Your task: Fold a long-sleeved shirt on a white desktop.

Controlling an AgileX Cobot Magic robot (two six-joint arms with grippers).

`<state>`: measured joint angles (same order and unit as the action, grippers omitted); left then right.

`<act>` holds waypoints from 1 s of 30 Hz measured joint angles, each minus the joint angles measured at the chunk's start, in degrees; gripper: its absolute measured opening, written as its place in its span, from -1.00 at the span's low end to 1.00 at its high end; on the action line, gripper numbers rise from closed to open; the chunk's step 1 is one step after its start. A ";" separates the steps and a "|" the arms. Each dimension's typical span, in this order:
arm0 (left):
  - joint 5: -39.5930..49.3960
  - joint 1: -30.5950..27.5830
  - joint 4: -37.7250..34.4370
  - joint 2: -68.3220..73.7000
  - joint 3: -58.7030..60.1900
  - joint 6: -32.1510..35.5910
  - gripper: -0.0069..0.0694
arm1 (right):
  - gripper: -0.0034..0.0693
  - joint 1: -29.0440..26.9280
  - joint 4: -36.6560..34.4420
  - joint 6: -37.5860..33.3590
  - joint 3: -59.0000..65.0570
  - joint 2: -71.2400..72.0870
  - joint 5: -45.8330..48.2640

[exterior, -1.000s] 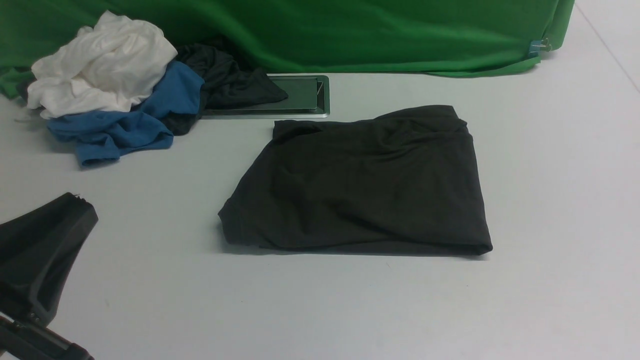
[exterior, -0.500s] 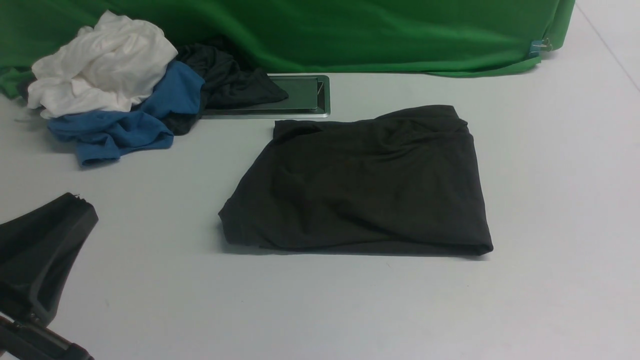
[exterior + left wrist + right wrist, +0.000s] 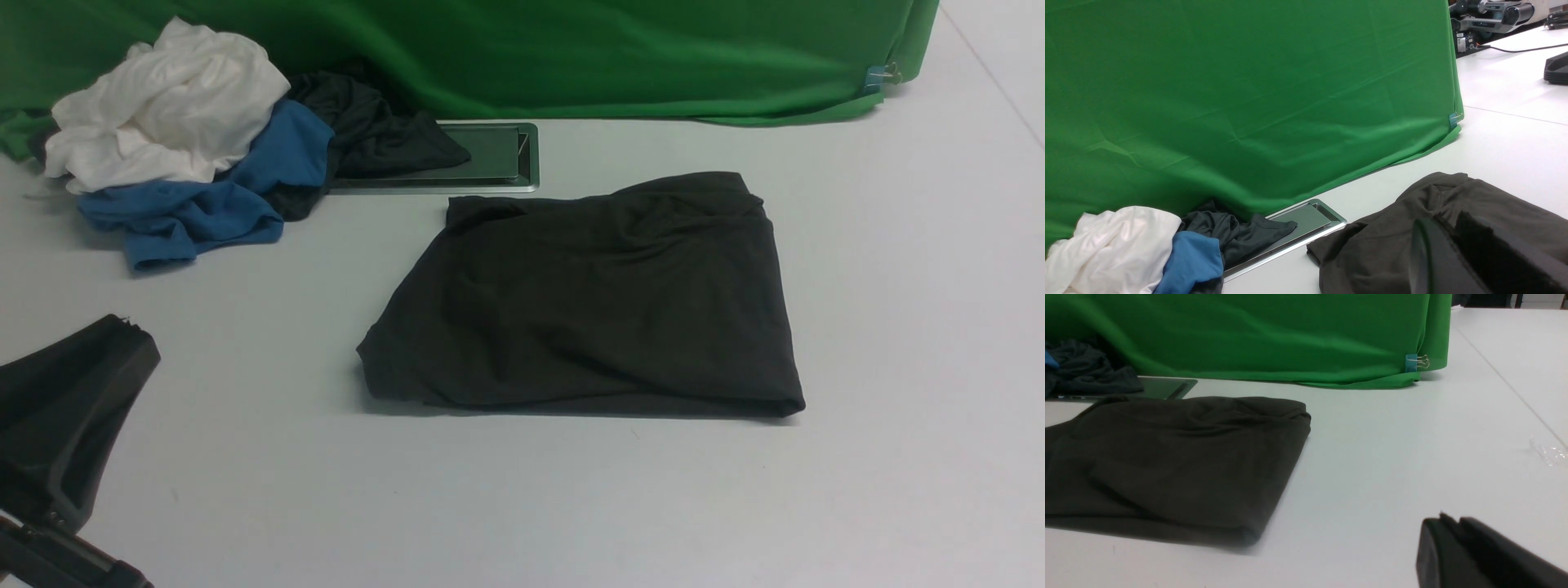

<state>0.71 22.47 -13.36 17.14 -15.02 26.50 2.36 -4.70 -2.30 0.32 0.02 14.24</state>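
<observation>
Your long-sleeved shirt [image 3: 588, 298] lay folded just in front of the cable hatch [image 3: 490, 159] on the counter [image 3: 898, 327], both jaws withdrawn holding nothing, both shut.

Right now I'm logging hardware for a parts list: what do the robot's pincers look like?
Both are matte black with no markings or cables visible. The left pincer has broad, flat, wedge-shaped fingers with a raised rim. Only the blunt, squared tips of the right pincer show.
</observation>
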 joint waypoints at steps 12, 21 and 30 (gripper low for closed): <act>-3.34 -1.39 0.00 -0.62 3.47 0.00 -0.58 | -0.58 0.00 0.00 0.00 0.00 0.00 0.00; 0.10 -19.51 -0.43 -14.51 14.43 -6.08 -0.58 | -0.53 0.00 0.00 0.00 0.00 0.00 0.00; 14.33 -21.87 -0.63 -17.19 15.43 -7.93 -0.58 | -0.50 0.00 0.00 0.00 0.00 0.00 0.00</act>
<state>15.04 0.60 -13.99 -0.04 0.41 18.57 2.36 -4.70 -2.30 0.32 0.02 14.24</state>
